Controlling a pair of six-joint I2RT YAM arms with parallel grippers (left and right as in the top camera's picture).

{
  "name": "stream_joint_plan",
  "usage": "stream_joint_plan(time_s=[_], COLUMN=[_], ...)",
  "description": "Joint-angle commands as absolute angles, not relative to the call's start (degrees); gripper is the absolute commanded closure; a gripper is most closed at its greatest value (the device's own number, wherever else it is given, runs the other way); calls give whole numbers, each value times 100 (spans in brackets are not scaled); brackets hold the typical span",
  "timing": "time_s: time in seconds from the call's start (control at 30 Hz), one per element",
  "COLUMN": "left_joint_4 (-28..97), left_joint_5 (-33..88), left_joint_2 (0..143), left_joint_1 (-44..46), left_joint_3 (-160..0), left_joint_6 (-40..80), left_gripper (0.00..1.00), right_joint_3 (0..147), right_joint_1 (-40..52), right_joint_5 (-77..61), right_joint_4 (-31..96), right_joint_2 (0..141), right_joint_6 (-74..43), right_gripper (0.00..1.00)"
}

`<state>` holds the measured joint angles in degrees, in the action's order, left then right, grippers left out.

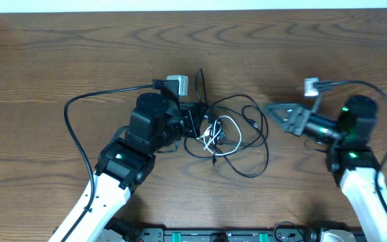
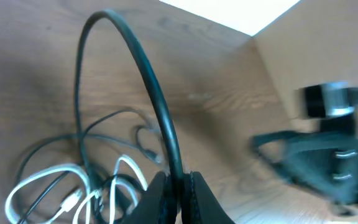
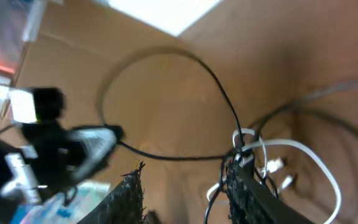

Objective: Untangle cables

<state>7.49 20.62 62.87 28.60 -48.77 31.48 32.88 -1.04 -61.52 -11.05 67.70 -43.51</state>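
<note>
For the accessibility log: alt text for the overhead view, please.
The left gripper pinches a black cable in a tangle of black and white cables at the middle of a wooden table. The right gripper sits open to the tangle's right, apart from it.

This looks like a robotics lab bench. In the overhead view, a white-and-black robot arm (image 1: 116,176) enters from the lower left and a matching second arm (image 1: 365,185) from the lower right. Both reach over a dark-brown wood-grain tabletop (image 1: 59,54). A black mounting rail with green lights (image 1: 213,236) runs along the bottom centre. A tangle of thin black and white cables (image 1: 213,138) lies mid-frame as a test piece.
</note>
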Motion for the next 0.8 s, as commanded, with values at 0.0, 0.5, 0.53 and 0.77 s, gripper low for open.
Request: stream_joint_plan(time_s=[0.0, 0.5, 0.53, 0.77], left_joint_4=[403, -768, -884, -2043], left_joint_5=[2602, 3083, 3076, 2720], left_joint_2=[6272, 6270, 6270, 6270], left_joint_1=[2836, 2829, 2829, 2724], left_joint_3=[-4923, -4925, -4925, -4925], left_joint_6=[3120, 3444, 3465, 3900], left_gripper=[92, 92, 92, 92], right_joint_3=[3295, 3295, 3295, 3295], right_joint_1=[305, 537, 537, 537], right_joint_5=[-5826, -5756, -5754, -5752], right_joint_4=[-1090, -867, -753, -274], right_joint_2=[7133, 7787, 7787, 7787], right_joint_6=[-4530, -4466, -4368, -3918], right_gripper=[57, 62, 62, 62])
